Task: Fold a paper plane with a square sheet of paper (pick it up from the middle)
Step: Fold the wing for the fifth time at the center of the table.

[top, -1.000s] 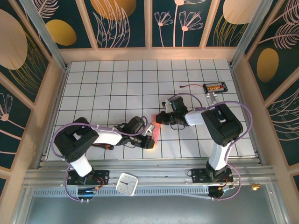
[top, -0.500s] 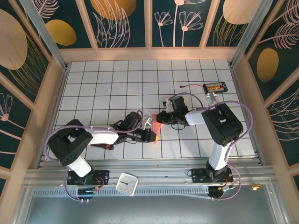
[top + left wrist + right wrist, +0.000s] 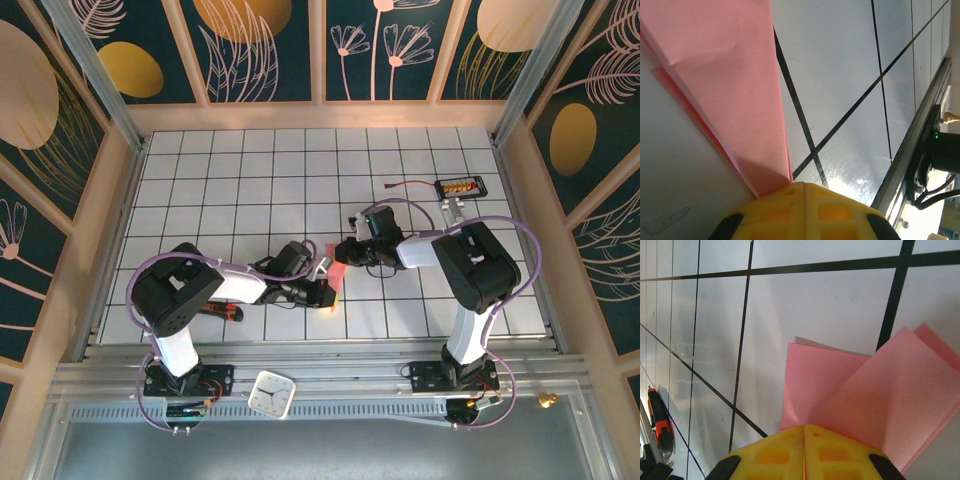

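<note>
The square sheet of paper is now a narrow, layered salmon-pink paper plane, lying on the white grid table between my two grippers. My left gripper is shut on its near end. In the left wrist view the pink layers taper into the closed yellow fingertips of the left gripper. My right gripper is shut on the far end. In the right wrist view two pink flaps fan out from the closed tips of the right gripper.
A red-handled black tool lies on the tiles by the left arm. A small white clock sits on the near rail. A black device with a cable lies at the back right. The metal rail runs close to my left gripper.
The left arm has swung its elbow and its gripper has shifted slightly up along the paper. The right arm has stayed put, and both grips have held.
</note>
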Controlling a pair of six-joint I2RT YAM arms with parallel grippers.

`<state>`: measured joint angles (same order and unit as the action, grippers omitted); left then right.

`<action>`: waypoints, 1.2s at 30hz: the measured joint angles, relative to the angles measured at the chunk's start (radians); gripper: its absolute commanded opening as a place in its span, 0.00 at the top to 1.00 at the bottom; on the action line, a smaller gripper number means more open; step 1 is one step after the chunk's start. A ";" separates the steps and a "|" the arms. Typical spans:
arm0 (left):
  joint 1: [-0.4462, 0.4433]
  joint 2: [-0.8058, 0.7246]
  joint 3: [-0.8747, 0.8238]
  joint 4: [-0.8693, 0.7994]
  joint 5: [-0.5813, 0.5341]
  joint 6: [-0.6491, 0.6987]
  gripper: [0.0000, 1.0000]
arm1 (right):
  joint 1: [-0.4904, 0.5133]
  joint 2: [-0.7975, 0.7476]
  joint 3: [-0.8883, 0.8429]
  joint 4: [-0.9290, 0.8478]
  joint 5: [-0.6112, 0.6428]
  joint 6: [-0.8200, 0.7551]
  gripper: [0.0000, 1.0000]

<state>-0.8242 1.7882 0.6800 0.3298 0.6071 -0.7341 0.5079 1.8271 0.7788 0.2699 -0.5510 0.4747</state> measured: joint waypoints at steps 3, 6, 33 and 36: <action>-0.006 -0.002 0.009 -0.028 -0.006 0.038 1.00 | 0.000 0.000 0.000 0.000 0.000 -0.002 0.90; -0.016 -0.007 0.021 -0.061 -0.023 0.078 1.00 | 0.000 0.000 0.005 -0.008 0.000 -0.002 0.90; 0.270 -0.370 -0.115 -0.119 -0.098 -0.063 0.71 | 0.129 -0.262 0.030 -0.264 0.328 -0.050 0.56; 0.304 -0.365 -0.131 -0.104 -0.138 -0.093 0.67 | 0.276 -0.276 0.079 -0.366 0.541 0.003 0.48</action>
<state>-0.5205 1.4227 0.5488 0.2260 0.4694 -0.8268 0.7841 1.5513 0.8577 -0.0959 -0.0097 0.4778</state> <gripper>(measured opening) 0.313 0.488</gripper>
